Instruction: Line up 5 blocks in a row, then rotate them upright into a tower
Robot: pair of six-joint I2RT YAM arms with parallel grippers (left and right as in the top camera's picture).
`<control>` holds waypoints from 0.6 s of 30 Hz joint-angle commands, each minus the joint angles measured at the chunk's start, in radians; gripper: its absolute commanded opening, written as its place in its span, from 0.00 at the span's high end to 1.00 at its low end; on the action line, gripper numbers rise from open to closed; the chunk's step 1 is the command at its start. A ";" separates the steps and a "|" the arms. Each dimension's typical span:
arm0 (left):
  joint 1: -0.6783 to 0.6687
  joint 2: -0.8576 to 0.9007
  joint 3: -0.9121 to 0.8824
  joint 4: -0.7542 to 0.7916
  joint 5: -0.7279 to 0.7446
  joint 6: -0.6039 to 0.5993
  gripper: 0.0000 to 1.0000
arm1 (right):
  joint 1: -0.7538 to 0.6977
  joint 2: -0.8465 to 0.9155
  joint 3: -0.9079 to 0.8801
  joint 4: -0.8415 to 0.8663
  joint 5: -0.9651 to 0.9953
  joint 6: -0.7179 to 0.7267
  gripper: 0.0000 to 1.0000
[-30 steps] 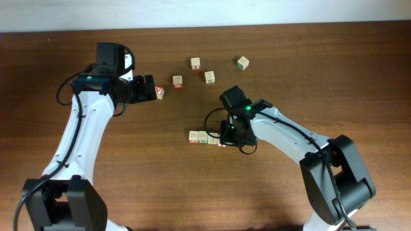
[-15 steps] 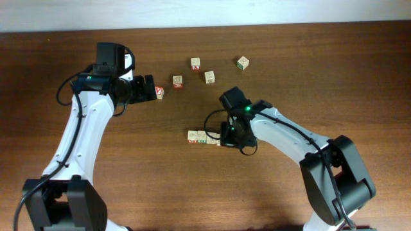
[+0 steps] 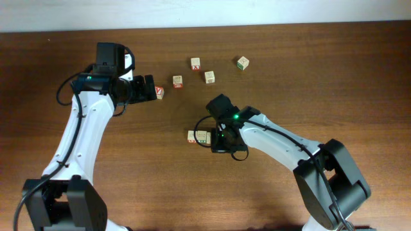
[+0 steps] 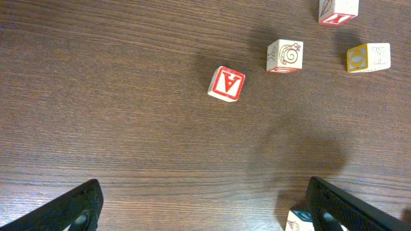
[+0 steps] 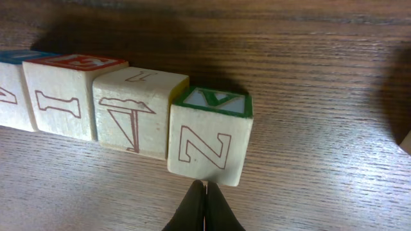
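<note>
A row of blocks lies mid-table. In the right wrist view it reads, left to right: a blue-topped block (image 5: pixel 14 82), a red-topped block (image 5: pixel 64 96), a pale block (image 5: pixel 136 112) and a green-topped "Z" block (image 5: pixel 209 136). My right gripper (image 5: pixel 204 187) is shut, its tips against the Z block's near bottom edge, holding nothing. In the overhead view, the right gripper (image 3: pixel 218 140) covers the row's right end, leaving two blocks (image 3: pixel 197 136) showing. My left gripper (image 3: pixel 149 90) hangs open by the red A cube (image 3: pixel 158 93). Nothing lies between the fingers of the left gripper (image 4: pixel 204 192).
Loose cubes lie at the back: a red-X cube (image 3: pixel 195 63), a snail-print cube (image 3: pixel 178 81), another pale cube (image 3: pixel 209 77) and a green-print cube (image 3: pixel 242 62). The left wrist view shows the red A cube (image 4: pixel 227 83) and the snail cube (image 4: pixel 284 56).
My right gripper has slid left along the row and now covers its right end; the row has crept slightly left. The left arm has not moved.
</note>
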 commanded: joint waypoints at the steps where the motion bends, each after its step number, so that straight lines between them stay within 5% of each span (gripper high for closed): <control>1: 0.003 -0.018 0.012 0.000 -0.006 0.016 0.01 | 0.007 -0.013 -0.004 0.007 0.021 0.010 0.96; 18: 0.003 -0.018 0.012 0.000 -0.007 0.016 0.01 | 0.007 -0.013 -0.004 0.023 0.024 0.007 0.96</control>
